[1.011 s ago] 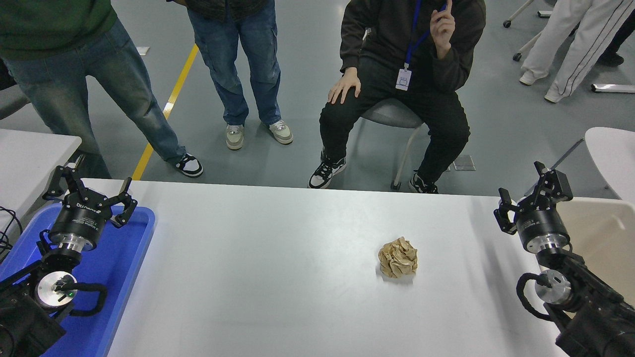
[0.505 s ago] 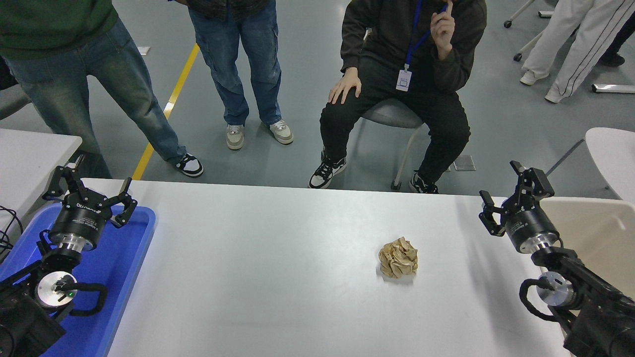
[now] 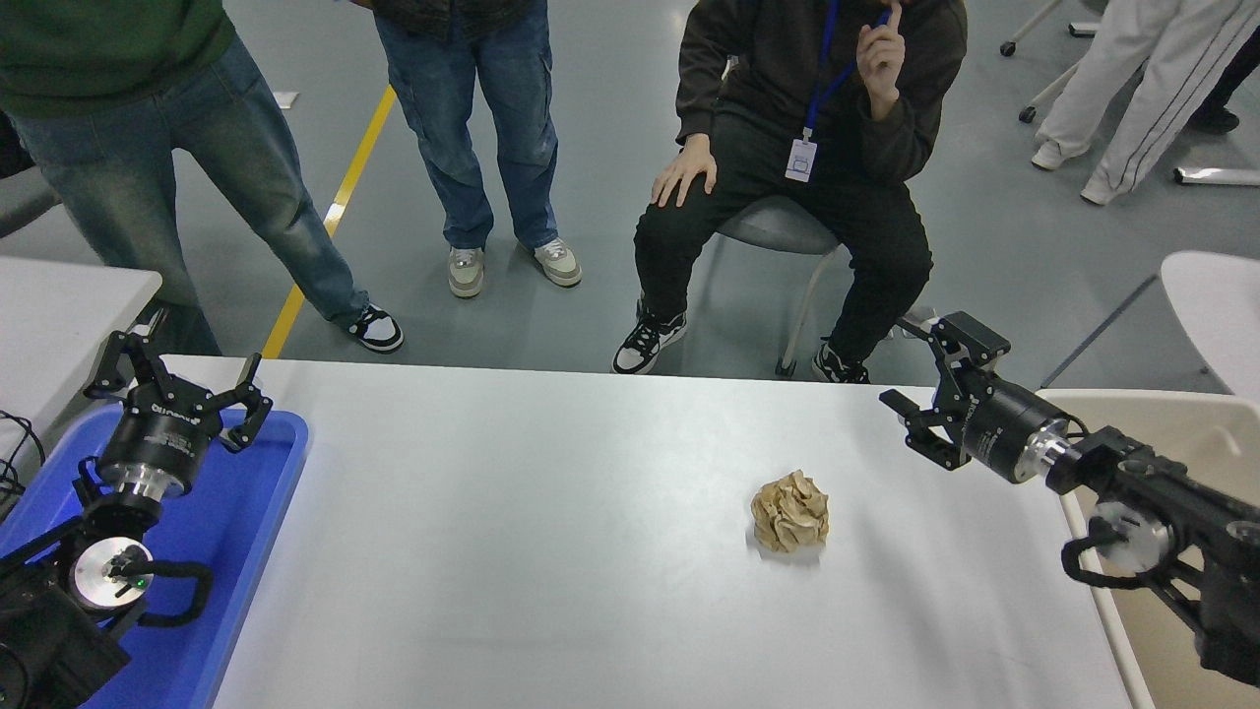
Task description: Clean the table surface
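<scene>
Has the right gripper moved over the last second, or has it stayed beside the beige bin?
Yes. The right gripper has swung leftward, away from the beige bin and over the table surface, toward the crumpled paper ball, jaws open.

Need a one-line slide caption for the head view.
Right gripper open above the white table near a crumpled paper ball; left gripper open over a blue tray.

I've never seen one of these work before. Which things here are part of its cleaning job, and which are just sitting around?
Part of the job:
- table surface
- crumpled brown paper ball lying on it
- right gripper, open, beyond the ball
- beige bin at the right edge, probably for rubbish

Just around:
- blue tray
- left gripper, parked above the tray
- smaller white table
- seated person
</scene>
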